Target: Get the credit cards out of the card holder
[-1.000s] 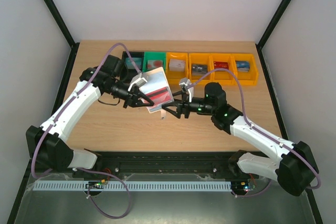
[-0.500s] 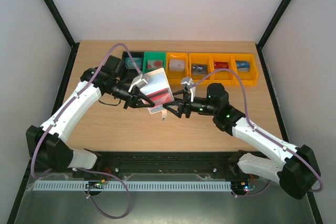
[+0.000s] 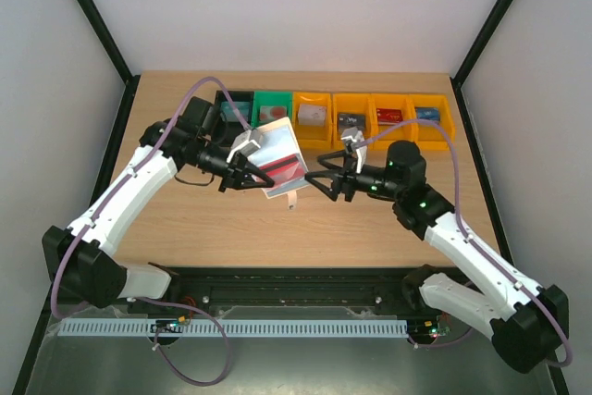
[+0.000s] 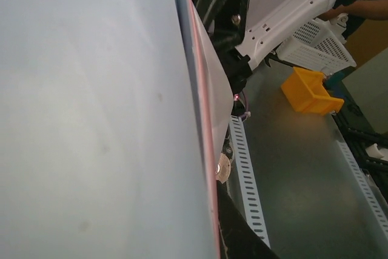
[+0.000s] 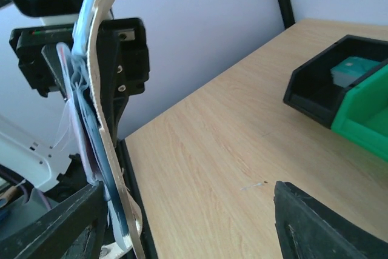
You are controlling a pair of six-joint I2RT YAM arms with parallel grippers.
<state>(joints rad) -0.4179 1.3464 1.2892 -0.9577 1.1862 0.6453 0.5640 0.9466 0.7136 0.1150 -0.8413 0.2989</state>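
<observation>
**Left arm.** Your left gripper (image 3: pixel 242 174) is clamped on the left edge of the card holder (image 3: pixel 276 150), which is held above the table (image 3: pixel 185 228) in front of the green bin and leftmost yellow bin.

**Holder.** Its long axis runs far to near. The open face is turned upward, showing a red card (image 3: pixel 285 170), and the snap tab (image 3: pixel 292 200) hangs at the near end.

**Right arm.** Your right gripper (image 3: pixel 326 179) sits just right of the holder with its jaws apart, not touching it.

Bright, even light, soft shadows; the card holder (image 4: pixel 91 113) looms blurred across the left wrist view
</observation>
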